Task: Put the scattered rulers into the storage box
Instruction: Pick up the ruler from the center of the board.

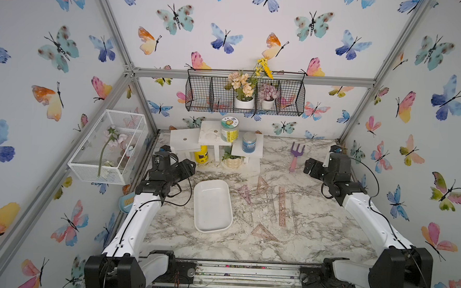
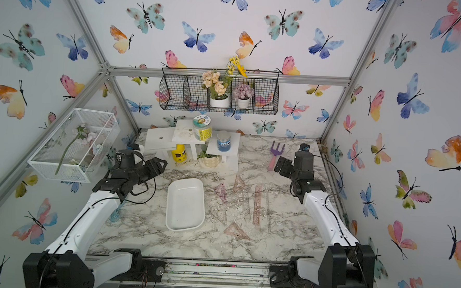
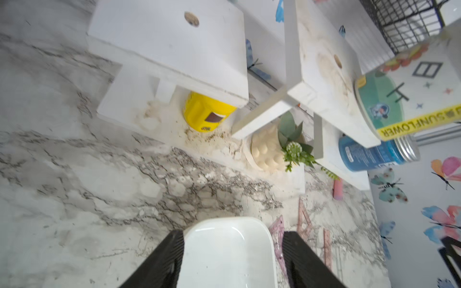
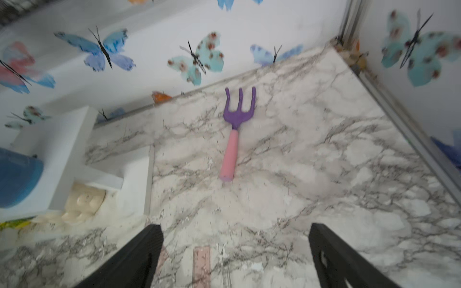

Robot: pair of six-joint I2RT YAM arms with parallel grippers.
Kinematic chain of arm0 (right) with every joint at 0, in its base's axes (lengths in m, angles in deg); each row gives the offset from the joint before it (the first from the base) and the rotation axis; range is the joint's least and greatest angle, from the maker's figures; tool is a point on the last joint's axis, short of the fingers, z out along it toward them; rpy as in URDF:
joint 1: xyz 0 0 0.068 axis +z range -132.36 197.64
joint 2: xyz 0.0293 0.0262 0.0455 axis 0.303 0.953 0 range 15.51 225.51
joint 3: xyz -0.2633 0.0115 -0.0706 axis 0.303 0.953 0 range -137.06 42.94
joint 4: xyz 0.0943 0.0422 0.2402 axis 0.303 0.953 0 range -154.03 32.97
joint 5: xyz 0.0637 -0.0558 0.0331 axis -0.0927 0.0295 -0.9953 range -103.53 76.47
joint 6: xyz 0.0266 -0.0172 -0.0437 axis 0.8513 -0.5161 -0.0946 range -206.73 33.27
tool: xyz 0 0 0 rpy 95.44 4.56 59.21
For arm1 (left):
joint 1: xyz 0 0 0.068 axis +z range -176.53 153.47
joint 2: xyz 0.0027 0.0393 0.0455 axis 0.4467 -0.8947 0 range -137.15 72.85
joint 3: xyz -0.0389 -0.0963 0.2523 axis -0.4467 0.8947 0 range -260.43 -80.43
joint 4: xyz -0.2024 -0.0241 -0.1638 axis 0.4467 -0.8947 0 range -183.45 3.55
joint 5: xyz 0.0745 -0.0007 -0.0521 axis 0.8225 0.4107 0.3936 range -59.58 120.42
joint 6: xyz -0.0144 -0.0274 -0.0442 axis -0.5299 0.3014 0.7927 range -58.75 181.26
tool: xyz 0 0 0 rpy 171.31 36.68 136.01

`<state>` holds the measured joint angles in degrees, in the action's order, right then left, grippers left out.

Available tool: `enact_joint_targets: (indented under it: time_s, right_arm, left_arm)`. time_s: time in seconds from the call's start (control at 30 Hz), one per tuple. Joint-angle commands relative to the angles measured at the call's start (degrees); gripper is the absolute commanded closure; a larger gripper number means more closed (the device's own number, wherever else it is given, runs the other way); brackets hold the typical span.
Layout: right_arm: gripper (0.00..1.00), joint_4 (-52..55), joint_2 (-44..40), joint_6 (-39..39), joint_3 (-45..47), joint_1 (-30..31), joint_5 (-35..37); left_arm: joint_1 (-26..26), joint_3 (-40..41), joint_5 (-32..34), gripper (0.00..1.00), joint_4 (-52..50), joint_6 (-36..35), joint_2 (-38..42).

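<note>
While I watch a top view, the rulers (image 1: pixel 282 207) lie scattered on the table (image 1: pixel 314 235) just beside the storage box (image 1: pixel 212 206) (all outside it). Left wrist: the left gripper (image 3: pixel 232 232) stands parted above the box, holding nothing; right wrist: the right gripper (image 4: pixel 235 225) gapes wide, empty.

rulers (image 1: pixel 282 205) lie on the table (image 1: pixel 327 236) right of the storage box (image 1: pixel 212 206).

Bright even diffuse light, faint shadows, wide-angle bending in both top views, right wrist view blurred throughout
</note>
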<state>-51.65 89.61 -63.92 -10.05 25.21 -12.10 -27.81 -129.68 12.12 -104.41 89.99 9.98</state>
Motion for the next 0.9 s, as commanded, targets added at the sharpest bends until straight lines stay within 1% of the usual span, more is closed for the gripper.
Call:
enact_joint_targets:
  time_s: [0.0,0.07,0.1,0.13,0.17,0.27,0.3,0.37,0.4,0.53,0.67,0.73,0.77,0.8,0.87]
  right_arm:
    - [0.02,5.24,0.26,2.74,2.83,-0.01,-8.22]
    - [0.02,5.25,0.27,3.29,4.05,0.06,-10.33]
    - [0.04,5.41,0.18,3.54,4.52,0.07,-10.92]
    - [0.09,5.67,0.08,3.78,5.09,0.07,-11.63]
    - [0.18,6.00,-0.05,4.00,5.62,0.16,-12.17]
    - [0.35,7.14,-0.15,5.04,7.22,0.59,-13.27]
    - [0.37,7.57,-0.10,5.30,7.68,0.81,-13.47]
    - [0.42,8.42,-0.01,5.66,8.83,1.54,-13.35]
    - [0.44,8.81,0.01,5.87,9.31,2.01,-12.99]
    - [0.48,10.43,0.40,6.91,10.30,4.91,-11.11]
    - [0.50,13.81,2.51,7.65,8.52,10.76,-5.38]
    - [0.49,16.23,4.01,8.49,7.29,13.52,-1.52]
    - [0.45,17.22,4.73,8.80,6.83,14.58,-0.02]
    - [0.44,17.99,5.26,9.11,6.60,15.26,1.33]
    - [0.48,18.85,6.23,9.36,6.57,15.97,2.86]
  left_arm:
    - [-0.56,2.87,-8.85,0.32,-4.01,0.03,5.13]
    - [-0.64,4.13,-11.36,0.32,-5.04,0.08,6.94]
    - [-0.68,4.56,-12.04,0.32,-5.53,0.24,7.78]
    - [-0.81,5.37,-12.94,0.31,-5.73,0.72,8.74]
    - [-1.01,6.46,-14.08,0.30,-5.71,1.41,9.86]
    - [-3.46,8.64,-16.22,0.29,-5.82,3.70,12.61]
    - [-4.90,8.97,-16.04,0.30,-5.93,4.40,13.34]
    - [-9.20,9.89,-14.44,0.40,-6.04,6.19,15.09]
    - [-11.00,10.16,-13.78,0.41,-6.04,6.89,15.55]
    - [-18.14,11.49,-11.17,0.41,-4.47,9.89,16.29]
    - [-25.29,11.89,-5.94,0.40,-2.38,11.99,14.16]
    - [-28.76,11.88,-4.29,0.40,-1.04,12.96,12.48]
    - [-30.39,11.90,-3.62,0.39,-0.36,13.59,11.62]
    - [-31.65,11.82,-2.99,0.39,0.27,14.15,10.94]
    - [-34.01,11.56,-1.97,0.39,1.61,15.10,9.65]
